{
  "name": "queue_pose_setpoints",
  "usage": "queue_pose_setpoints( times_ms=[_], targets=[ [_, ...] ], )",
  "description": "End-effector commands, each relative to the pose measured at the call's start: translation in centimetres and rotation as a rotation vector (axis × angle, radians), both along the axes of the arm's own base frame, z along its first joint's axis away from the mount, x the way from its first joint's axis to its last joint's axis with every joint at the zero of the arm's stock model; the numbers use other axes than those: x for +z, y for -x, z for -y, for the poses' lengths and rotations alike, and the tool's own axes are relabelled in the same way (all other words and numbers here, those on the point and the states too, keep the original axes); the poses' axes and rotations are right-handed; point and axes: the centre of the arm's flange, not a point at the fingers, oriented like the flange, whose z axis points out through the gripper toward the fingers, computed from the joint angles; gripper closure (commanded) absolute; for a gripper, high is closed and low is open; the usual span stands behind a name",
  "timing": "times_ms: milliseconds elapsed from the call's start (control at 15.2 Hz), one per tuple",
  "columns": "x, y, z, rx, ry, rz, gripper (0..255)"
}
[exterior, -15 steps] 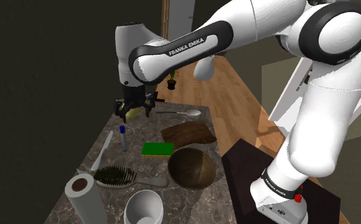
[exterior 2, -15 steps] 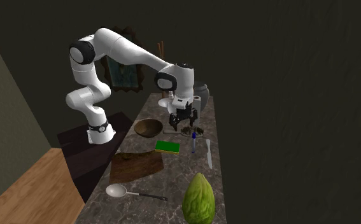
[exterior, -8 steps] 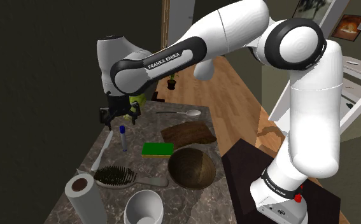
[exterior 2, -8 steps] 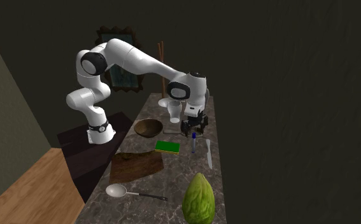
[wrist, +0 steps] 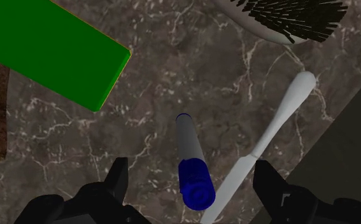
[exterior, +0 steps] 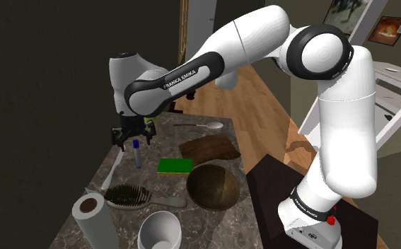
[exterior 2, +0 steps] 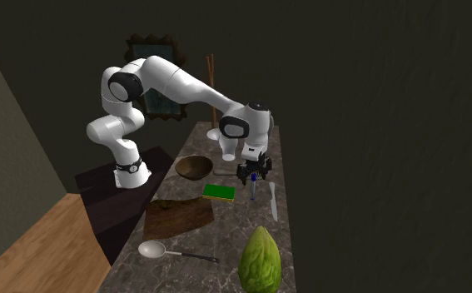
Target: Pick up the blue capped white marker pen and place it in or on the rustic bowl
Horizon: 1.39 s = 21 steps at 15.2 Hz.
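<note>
The marker (wrist: 190, 146) is grey-white with a blue cap (wrist: 195, 184). It stands upright on the dark marble counter (exterior: 114, 177), between a green block and a white knife. My gripper (wrist: 191, 170) is open and hovers just above it, its fingers standing on either side of the cap end without touching it. In the shoulder view the gripper (exterior: 133, 139) hangs over the marker (exterior: 136, 153). The dark brown bowl (exterior: 212, 186) stands nearer the stand. The second exterior view has the gripper (exterior 2: 253, 173), marker (exterior 2: 253, 191) and bowl (exterior 2: 193, 166).
A green block (exterior: 175, 165) lies between marker and bowl, a brown board off to the side. The white knife (exterior: 113, 168) lies beside the marker, a hairbrush (exterior: 131, 196) past it. A paper roll (exterior: 93, 216), white cup (exterior: 160, 230), spoon (exterior: 207, 125) and green fruit (exterior 2: 259, 260) also stand about.
The gripper has swung toward the shoulder view's left and come down over the marker, still open. Nothing on the counter has moved.
</note>
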Motion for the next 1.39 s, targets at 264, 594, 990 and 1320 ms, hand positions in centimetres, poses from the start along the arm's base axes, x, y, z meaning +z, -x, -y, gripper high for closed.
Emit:
queue_pose_setpoints(
  times_ms=[264, 594, 990, 1320],
  targets=[
    [-0.1, 0.0, 0.0, 0.000, 0.000, 0.000, 0],
    [-0.1, 0.0, 0.0, 0.000, 0.000, 0.000, 255],
    [0.4, 0.0, 0.0, 0.000, 0.000, 0.000, 255],
    [3.1, 0.0, 0.0, 0.000, 0.000, 0.000, 255]
  ],
)
